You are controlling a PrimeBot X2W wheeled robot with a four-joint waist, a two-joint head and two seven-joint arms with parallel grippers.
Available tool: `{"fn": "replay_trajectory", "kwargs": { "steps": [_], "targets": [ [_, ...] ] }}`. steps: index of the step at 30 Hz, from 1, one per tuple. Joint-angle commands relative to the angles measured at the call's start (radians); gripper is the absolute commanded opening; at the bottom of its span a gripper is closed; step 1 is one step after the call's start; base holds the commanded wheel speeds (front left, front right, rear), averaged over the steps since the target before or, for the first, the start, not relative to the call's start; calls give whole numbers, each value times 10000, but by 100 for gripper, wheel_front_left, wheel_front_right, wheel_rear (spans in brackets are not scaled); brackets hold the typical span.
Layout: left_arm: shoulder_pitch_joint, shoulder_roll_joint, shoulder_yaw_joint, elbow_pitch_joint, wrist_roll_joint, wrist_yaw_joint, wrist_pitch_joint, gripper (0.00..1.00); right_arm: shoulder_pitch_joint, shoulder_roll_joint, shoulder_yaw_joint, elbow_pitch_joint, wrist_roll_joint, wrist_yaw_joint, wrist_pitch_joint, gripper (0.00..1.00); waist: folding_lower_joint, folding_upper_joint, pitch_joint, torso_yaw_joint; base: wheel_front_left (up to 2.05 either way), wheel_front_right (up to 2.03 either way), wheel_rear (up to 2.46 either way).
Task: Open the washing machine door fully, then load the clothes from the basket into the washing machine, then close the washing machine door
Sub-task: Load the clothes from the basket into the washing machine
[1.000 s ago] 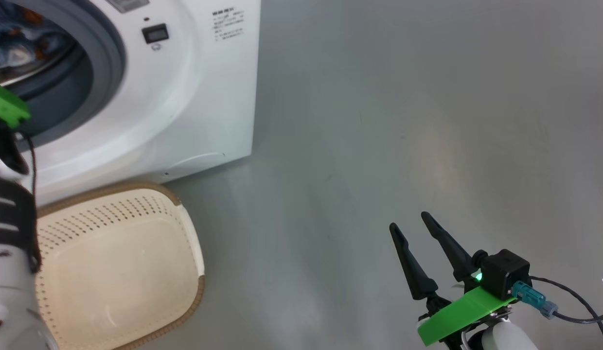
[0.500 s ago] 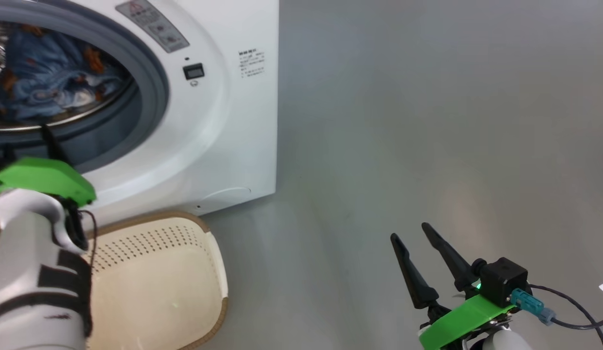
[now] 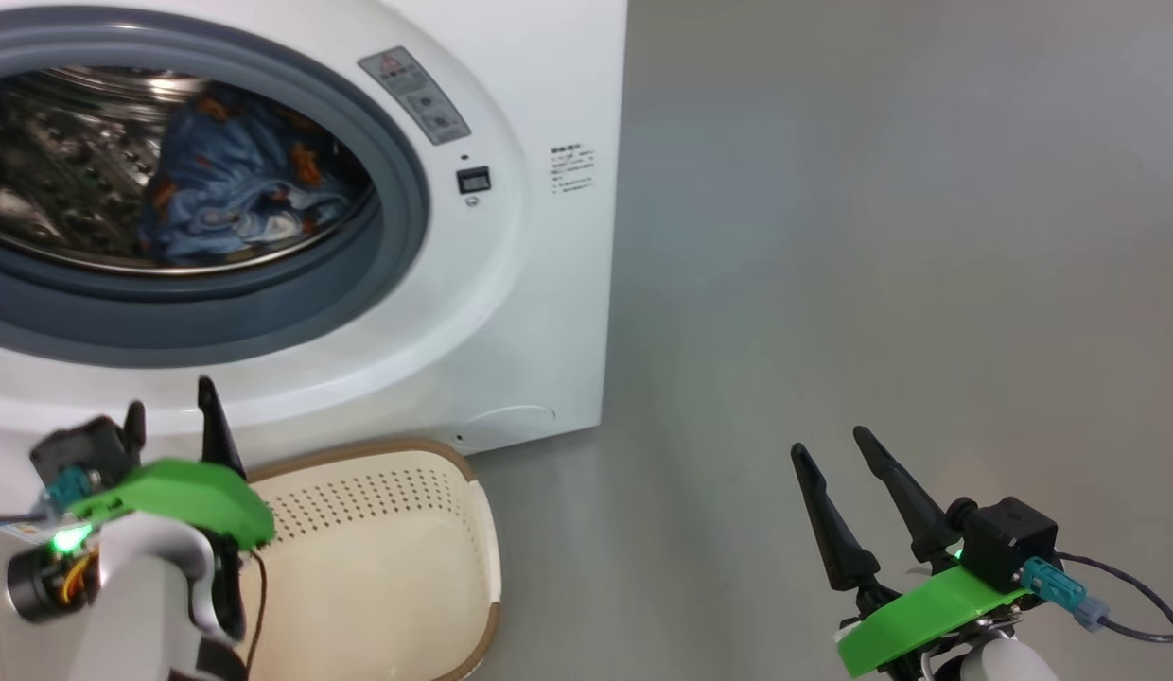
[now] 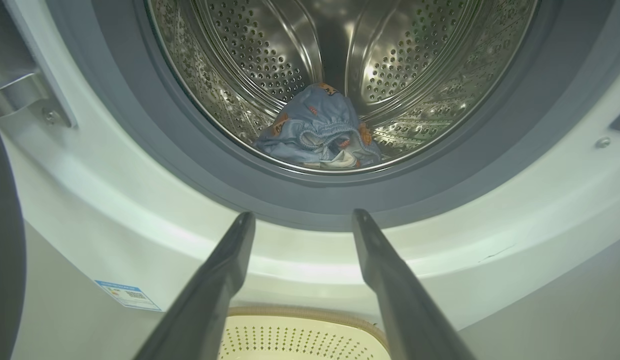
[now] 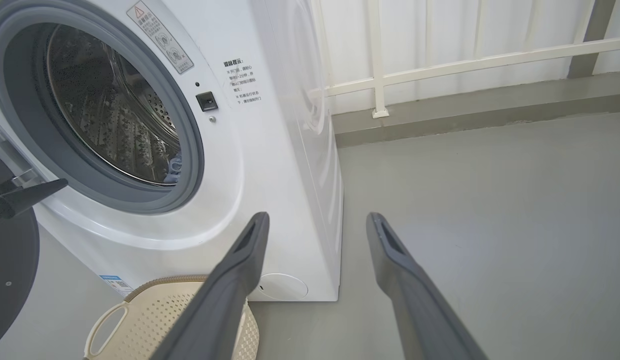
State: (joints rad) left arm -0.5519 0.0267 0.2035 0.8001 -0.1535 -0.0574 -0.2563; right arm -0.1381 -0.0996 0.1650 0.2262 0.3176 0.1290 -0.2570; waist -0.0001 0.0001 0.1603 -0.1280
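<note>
head view: the camera has swung since a second ago, so the washing machine [image 3: 511, 284] sits further right and more of its opening shows. against the machine, the left gripper [image 3: 170, 397] has drawn back out of the opening. its two dark fingers now point up before the white front, below the grey rubber ring [image 3: 218, 326], spread wide and holding nothing. the right gripper [image 3: 830, 441] hangs over the smooth grey floor [image 3: 880, 236] as before, also wide and empty. one crumpled blue bundle of clothes [image 3: 236, 180] lies in the drum; how many pieces it holds i cannot tell. one cream plastic basket [image 3: 378, 515], perforated and brown-rimmed, stands empty just before the machine.

left wrist view: the two fingers frame the ring's lower edge. the clothes rest at the bottom of the shiny, hole-dotted steel drum [image 4: 240, 55]. one blue label [image 4: 127, 294] sticks low on the front.

right wrist view: the two fingers stand apart, clear of the machine. the round black door [image 5: 10, 280] hangs open at lower left. a white railing [image 5: 440, 65] stands behind.
</note>
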Motion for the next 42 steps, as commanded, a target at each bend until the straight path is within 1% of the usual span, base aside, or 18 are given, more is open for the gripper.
{"fn": "replay_trajectory", "kwargs": {
  "steps": [1, 5, 7, 12, 16, 23, 26, 34, 42],
  "targets": [
    [297, 262, 126, -427, -64, 1, -55, 100, 142, -15, 160, -258, -57, 17, -48, 100, 1, -1, -311, 293, 0, 0, 0],
    [1293, 241, -373, -1226, -553, 10, -55, 100, 242, -61, 78, -280, -109, 17, -48, 100, 1, -1, -494, 465, 0, 0, 0],
    [1790, 239, -728, -1712, -869, 155, -55, 100, 293, -86, 38, -275, -124, 17, -48, 100, 1, -1, -607, 534, 0, 0, 0],
    [3442, 237, -1385, -3346, -1175, 759, -55, 100, 461, -59, -74, -260, -159, 17, -48, 100, 1, -1, -1003, 526, 0, 0, 0],
    [4729, 236, -1803, -4641, -1463, 1196, -55, 100, 624, 11, -228, -335, -178, 17, -48, 100, 1, -1, -1072, 570, 0, 0, 0],
    [5895, 236, -2128, -6305, -1787, 1986, -55, 100, 720, -11, -352, -359, -221, 17, -48, 100, 1, -1, -1019, 772, 0, 0, 0],
    [6164, 236, -2288, -6688, -1839, 2177, -55, 100, 696, -4, -408, -346, -244, 17, -48, 100, 1, -1, -1013, 853, 0, 0, 0],
    [6437, 235, -2427, -7127, -1897, 2466, -55, 100, 604, 51, -462, -339, -240, 17, -48, 100, 1, -1, -992, 993, 0, 0, 0],
    [6504, 235, -2501, -7172, -1937, 2467, -55, 100, 750, 94, -496, -253, -232, 17, -48, 100, 1, -1, -1061, 1224, 0, 0, 0]
  ]
}}
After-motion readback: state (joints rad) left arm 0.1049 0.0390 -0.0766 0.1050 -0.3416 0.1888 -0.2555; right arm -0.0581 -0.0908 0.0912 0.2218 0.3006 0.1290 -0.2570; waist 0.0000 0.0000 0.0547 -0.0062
